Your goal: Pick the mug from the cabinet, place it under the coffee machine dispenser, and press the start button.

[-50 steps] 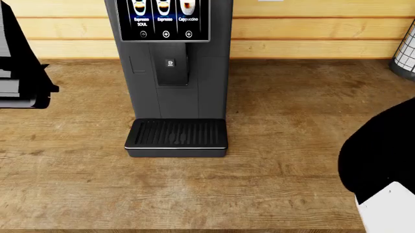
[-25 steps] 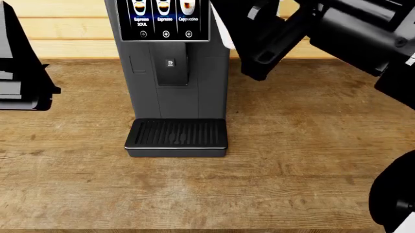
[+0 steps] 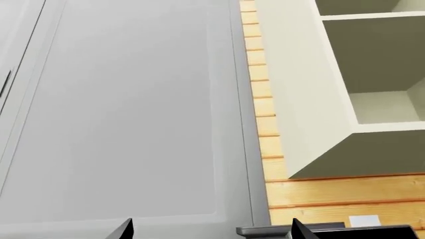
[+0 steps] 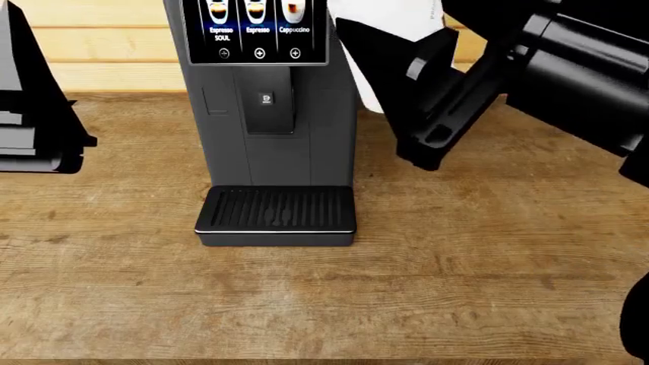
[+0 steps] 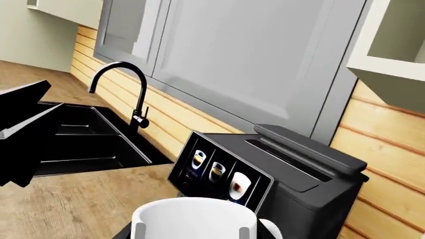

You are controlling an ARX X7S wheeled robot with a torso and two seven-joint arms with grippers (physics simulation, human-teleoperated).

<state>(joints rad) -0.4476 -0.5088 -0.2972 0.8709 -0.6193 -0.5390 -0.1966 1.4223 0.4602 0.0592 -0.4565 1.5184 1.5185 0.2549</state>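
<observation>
White tapered mug sits clamped in the right gripper, raised beside the dark grey coffee machine, well above the ribbed black drip tray. Swinging in low risks clipping the dark spout block. Left gripper: open.

There is one mug, one coffee machine with one drip tray, and three drink pictures on its screen. One tap stands over one sink.
</observation>
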